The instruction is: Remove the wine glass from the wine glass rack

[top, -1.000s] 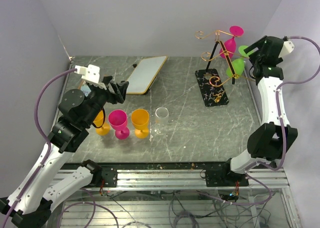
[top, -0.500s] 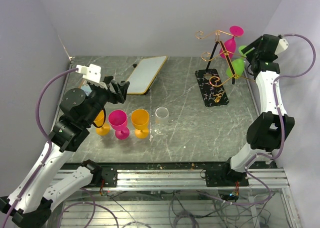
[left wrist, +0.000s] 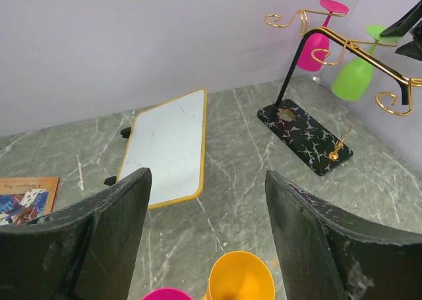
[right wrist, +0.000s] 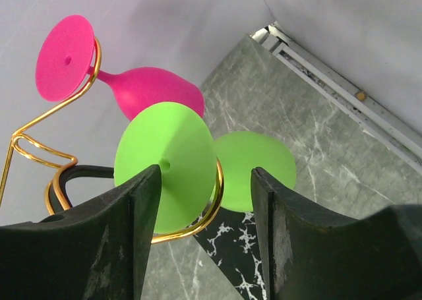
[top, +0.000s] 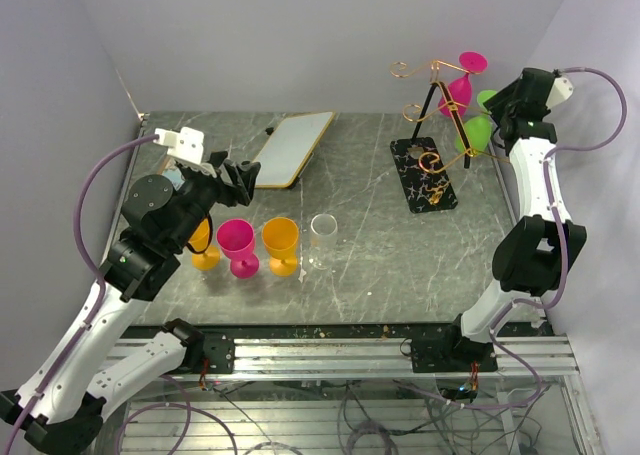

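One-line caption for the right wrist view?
Right gripper, open, straddles the foot of the green wine glass hanging beside a pink glass on the wine glass rack.

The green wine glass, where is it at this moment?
In the top view the green wine glass hangs bowl down on the wine glass rack at the far right of the table, beside the pink glass, its foot inside the open right gripper.

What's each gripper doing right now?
Left gripper: open, empty.
Right gripper: open, straddling the foot of the green wine glass, not clamped.
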`<state>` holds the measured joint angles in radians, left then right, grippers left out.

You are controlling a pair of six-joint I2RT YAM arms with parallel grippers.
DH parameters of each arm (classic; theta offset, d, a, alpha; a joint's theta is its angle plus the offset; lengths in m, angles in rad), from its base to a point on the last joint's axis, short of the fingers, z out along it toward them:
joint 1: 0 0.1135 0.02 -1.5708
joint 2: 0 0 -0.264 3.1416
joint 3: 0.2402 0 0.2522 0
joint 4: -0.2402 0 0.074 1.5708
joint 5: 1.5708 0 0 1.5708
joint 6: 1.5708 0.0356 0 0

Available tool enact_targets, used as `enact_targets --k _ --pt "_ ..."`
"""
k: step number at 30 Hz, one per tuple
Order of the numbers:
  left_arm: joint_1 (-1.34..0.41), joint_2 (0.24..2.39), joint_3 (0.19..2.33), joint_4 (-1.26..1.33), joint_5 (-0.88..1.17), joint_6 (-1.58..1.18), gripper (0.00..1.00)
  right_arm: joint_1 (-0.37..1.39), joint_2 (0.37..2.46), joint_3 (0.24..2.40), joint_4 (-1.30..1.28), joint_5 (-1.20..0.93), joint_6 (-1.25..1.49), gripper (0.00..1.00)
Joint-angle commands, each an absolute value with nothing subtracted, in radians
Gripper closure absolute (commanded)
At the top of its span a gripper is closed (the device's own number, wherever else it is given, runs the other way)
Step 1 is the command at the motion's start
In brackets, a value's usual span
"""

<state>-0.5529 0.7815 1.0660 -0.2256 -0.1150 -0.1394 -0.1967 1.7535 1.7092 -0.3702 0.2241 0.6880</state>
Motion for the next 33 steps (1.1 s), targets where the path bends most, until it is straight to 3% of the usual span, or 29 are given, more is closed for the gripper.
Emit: enact_targets --k 1,33 --pt "-0.547 0.785 1.064 -0.177 -0.097 -0.149 0.2 -0.204 1.771 1.74 -0.385 0.242 0.676 0.45" --pt "-0.549 0.805 1.057 -0.169 -0.088 -0.16 0.2 -0.204 1.718 1.716 -0.392 0.202 0.695 1.0"
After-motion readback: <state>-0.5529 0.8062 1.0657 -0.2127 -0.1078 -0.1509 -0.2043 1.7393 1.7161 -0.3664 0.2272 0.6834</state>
